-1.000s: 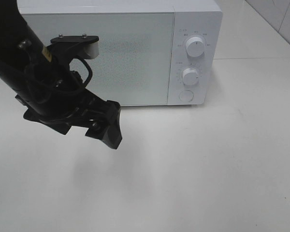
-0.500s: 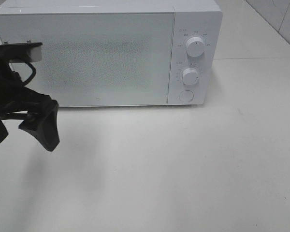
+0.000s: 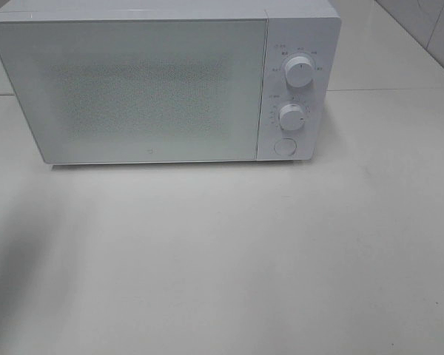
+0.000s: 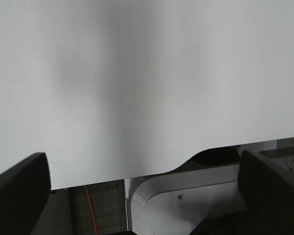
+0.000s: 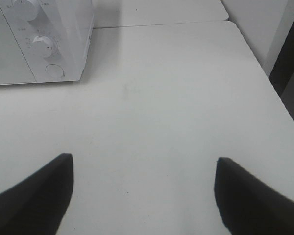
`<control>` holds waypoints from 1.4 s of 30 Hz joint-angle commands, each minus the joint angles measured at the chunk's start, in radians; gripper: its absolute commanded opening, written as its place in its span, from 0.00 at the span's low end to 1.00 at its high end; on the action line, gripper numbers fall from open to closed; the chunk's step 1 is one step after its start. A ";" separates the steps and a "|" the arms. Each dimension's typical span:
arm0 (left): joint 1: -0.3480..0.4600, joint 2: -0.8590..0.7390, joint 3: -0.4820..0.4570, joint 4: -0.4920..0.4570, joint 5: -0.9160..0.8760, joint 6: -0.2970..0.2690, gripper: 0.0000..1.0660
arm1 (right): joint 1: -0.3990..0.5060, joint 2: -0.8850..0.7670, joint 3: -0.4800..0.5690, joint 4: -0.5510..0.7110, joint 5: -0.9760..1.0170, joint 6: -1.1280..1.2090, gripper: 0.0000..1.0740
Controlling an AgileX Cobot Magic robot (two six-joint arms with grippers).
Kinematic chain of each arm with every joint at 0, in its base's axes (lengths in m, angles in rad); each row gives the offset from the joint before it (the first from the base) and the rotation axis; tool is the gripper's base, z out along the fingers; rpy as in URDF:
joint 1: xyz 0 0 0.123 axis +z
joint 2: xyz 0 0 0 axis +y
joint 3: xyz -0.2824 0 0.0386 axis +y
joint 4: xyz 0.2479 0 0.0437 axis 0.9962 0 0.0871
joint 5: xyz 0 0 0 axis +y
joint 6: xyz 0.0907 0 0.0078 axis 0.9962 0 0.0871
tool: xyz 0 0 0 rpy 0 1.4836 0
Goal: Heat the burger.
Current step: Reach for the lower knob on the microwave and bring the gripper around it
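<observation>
Swung left arm out of the high view since a second ago, leaving only surface (image 3: pixel 244 259) and shut microwave (image 3: pixel 155 81); left end effector (image 4: pixel 144 191) and right end effector (image 5: pixel 144 188) both wide open and empty, right nearer the dials (image 3: pixel 299 72); burger unseen, probably inside.

Open tabletop (image 3: pixel 244 259) before the shut microwave (image 3: pixel 155 81)
</observation>
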 commanded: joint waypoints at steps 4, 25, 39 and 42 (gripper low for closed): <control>0.057 -0.238 0.127 0.014 -0.007 0.004 0.92 | -0.008 -0.025 0.002 0.002 -0.001 0.007 0.69; 0.057 -1.009 0.350 0.063 -0.080 -0.015 0.92 | -0.008 -0.025 0.002 0.003 -0.001 0.007 0.69; 0.058 -1.214 0.350 0.062 -0.080 -0.014 0.92 | -0.008 -0.025 0.002 0.003 -0.001 0.007 0.69; 0.058 -1.282 0.350 0.062 -0.080 -0.014 0.92 | -0.008 -0.025 0.002 0.003 -0.001 0.007 0.69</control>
